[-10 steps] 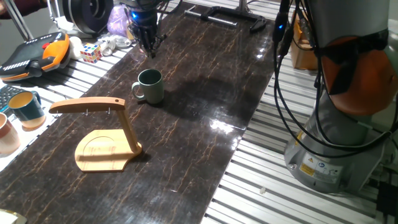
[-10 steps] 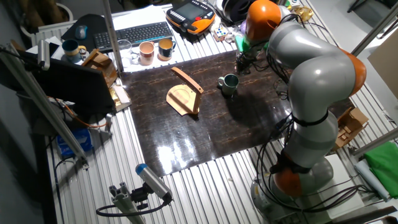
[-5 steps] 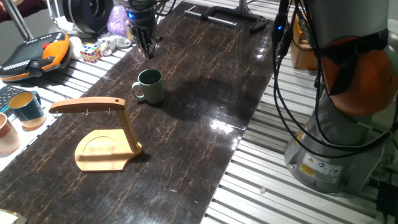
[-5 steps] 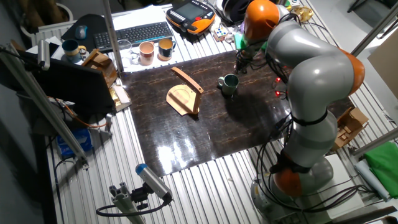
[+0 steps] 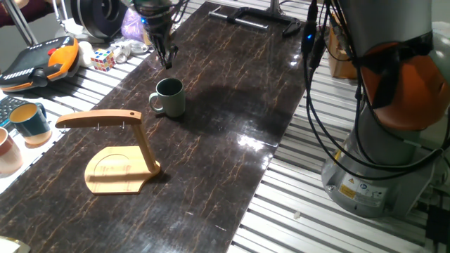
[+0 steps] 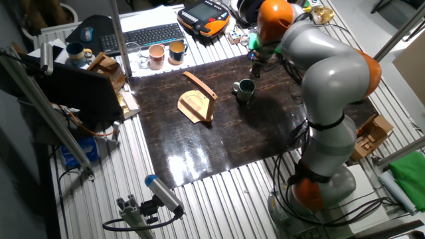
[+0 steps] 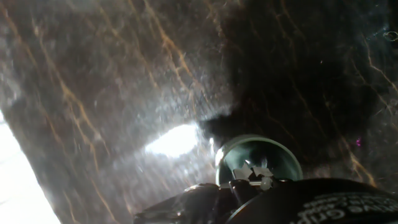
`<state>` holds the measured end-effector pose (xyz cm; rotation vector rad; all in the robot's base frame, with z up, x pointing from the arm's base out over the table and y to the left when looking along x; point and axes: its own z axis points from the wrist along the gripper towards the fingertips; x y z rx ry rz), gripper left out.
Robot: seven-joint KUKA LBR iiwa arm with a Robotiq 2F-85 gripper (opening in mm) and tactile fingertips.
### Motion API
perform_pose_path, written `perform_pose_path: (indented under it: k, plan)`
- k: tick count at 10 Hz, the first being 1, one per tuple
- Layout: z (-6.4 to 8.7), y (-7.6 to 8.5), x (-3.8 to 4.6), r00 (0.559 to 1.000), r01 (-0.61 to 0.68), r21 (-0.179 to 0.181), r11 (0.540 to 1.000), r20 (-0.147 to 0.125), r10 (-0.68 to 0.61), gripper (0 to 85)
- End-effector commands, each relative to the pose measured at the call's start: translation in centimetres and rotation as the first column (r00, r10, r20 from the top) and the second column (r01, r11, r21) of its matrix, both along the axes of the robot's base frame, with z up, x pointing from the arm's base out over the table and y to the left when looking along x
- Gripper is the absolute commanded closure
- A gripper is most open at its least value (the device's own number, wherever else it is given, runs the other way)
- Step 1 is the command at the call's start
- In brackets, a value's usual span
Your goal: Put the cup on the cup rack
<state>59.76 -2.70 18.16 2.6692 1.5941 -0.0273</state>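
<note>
Hovering above the dark marbled tabletop (image 5: 232, 105), the black two-finger gripper (image 5: 167, 62) points down with its fingertips drawn together on nothing. Just in front of it stands the small sage-green ceramic mug (image 5: 170, 97) with a dark inside, upright, its loop handle turned towards the light wooden cup rack (image 5: 119, 150). That rack stands apart from the mug, its long arm bare.

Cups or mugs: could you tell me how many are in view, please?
4: the cup on the table; teal cup and pinkish cup off its edge; one more by the keyboard. Others possibly hidden.
</note>
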Motion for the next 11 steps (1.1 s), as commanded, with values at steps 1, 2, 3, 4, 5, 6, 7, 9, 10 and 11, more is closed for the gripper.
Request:
perform_pose_path:
  k: [1,2,3,4,5,6,7,9,10,11]
  plan:
    - [0.0,-0.1,-0.02,0.989,0.148,-0.016,0.989,-0.005,-0.148,84.3]
    - [-0.1,-0.1,-0.03,0.984,0.175,-0.028,0.984,-0.005,-0.176,84.3]
    - [-0.2,-0.2,-0.1,0.981,0.194,-0.034,0.981,-0.004,-0.194,84.3]
    - [-0.5,-0.4,-0.16,0.978,0.21,-0.04,0.977,-0.003,-0.21,84.3]
    - [-0.8,-0.5,-0.23,0.975,0.224,-0.037,0.974,-0.006,-0.224,84.3]
    - [-1.2,-0.5,-0.33,0.973,0.231,-0.029,0.972,-0.014,-0.232,84.3]
    - [-1.8,-0.5,-0.3,0.97,0.241,-0.026,0.97,-0.025,-0.241,84.3]
    - [-2.4,-0.5,-0.29,0.967,0.251,-0.022,0.968,-0.032,-0.252,84.3]
    - [-2.6,-0.4,-0.19,0.967,0.252,-0.017,0.967,-0.031,-0.253,84.3]
    - [-2.7,-0.4,-0.1,0.969,0.243,-0.008,0.97,-0.029,-0.244,84.0]
